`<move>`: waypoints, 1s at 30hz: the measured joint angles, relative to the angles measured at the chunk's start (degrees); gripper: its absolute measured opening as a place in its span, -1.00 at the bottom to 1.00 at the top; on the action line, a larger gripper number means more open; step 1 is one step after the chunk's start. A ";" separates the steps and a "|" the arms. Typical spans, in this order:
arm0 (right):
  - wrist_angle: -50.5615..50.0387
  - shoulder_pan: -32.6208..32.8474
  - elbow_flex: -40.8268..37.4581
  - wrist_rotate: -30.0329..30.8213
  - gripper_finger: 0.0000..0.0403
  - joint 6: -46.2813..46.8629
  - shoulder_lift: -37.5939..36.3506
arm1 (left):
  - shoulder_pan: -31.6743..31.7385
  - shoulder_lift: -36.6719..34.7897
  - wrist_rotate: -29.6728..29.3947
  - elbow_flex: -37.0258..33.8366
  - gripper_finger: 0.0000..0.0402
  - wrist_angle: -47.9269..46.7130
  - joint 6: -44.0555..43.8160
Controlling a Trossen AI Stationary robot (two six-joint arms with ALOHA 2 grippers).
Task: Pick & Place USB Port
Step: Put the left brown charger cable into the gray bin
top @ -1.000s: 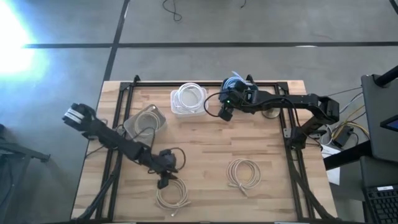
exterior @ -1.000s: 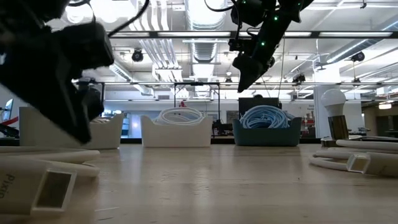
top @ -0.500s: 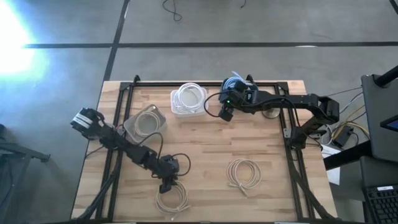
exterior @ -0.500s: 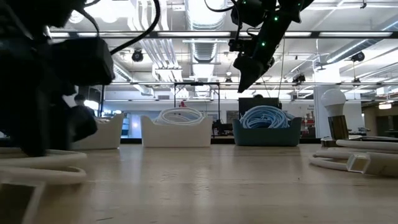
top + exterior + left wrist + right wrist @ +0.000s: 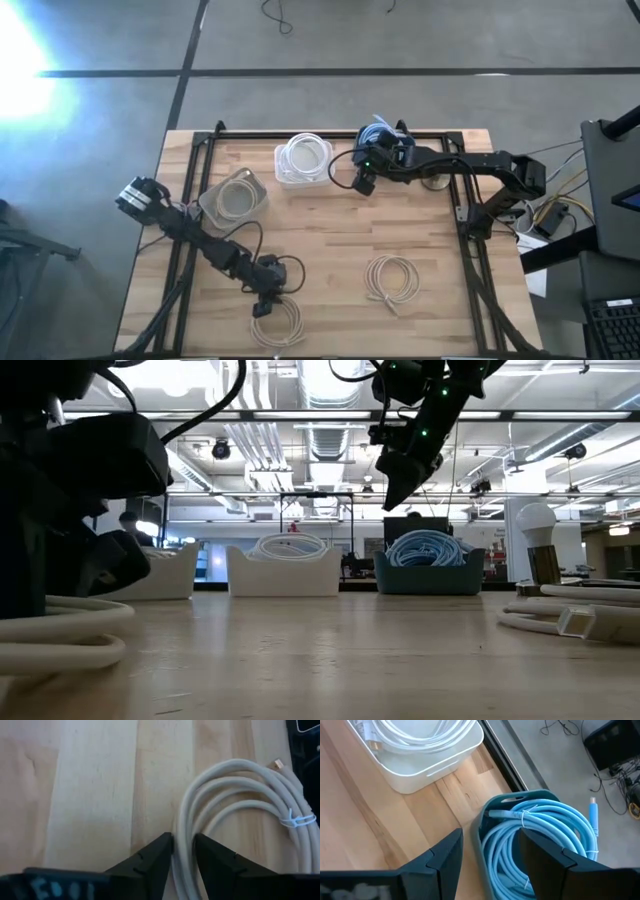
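Note:
A coiled white cable [image 5: 280, 322] lies flat near the table's near edge; it also shows in the low view [image 5: 50, 630] and the left wrist view [image 5: 240, 785]. My left gripper [image 5: 263, 303] is down on the coil's far-left side, closing on its strands [image 5: 182, 840]. A second white coil [image 5: 392, 280] lies to the right. My right gripper [image 5: 362, 183] hangs open above the table, between the white bin [image 5: 303, 160] and the blue bin [image 5: 380, 132], holding nothing [image 5: 490, 834]. My left gripper has the outer strands of the coil's rim [image 5: 183, 826] between its two fingers. It comes from above, pointing down, with the fingers lying across the strands. The coil stays flat on the table.
Three bins stand along the far side: a clear one with a cable [image 5: 235, 195], the white one with a white cable, and the blue one with a blue cable [image 5: 545, 835]. Black frame rails [image 5: 180, 260] run along the table's left and right edges.
My left gripper has moved toward the near edge and a little to the right, coming down onto the white coil. In the low view the coil's plug end has slid out of the picture on the left. The right arm has kept still.

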 joint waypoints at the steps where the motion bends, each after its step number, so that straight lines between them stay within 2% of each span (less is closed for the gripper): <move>1: 0.05 0.01 -0.04 -0.01 -0.06 0.37 0.01 | 0.02 0.21 0.04 0.01 -0.36 -0.07 0.33; 8: 0.03 0.01 -0.09 -0.01 -0.06 0.56 0.01 | 0.02 -2.37 -1.49 0.12 -0.92 -1.52 5.81; 13: 0.24 0.00 -0.09 -0.01 -0.06 0.63 0.02 | 0.55 -6.94 -12.89 1.01 -0.90 -9.59 8.87; 18: 0.42 0.00 -0.09 -0.01 -0.06 0.63 0.02 | 1.89 -13.31 -22.95 4.21 -0.95 -26.85 9.19; 27: 0.69 0.01 -0.17 -0.03 -0.06 0.63 0.02 | 2.76 -27.08 -49.97 12.51 -0.90 -50.74 8.77; 30: 0.71 0.02 -0.20 -0.03 -0.06 0.63 0.02 | 3.53 -30.82 -54.23 14.66 -0.92 -57.10 8.74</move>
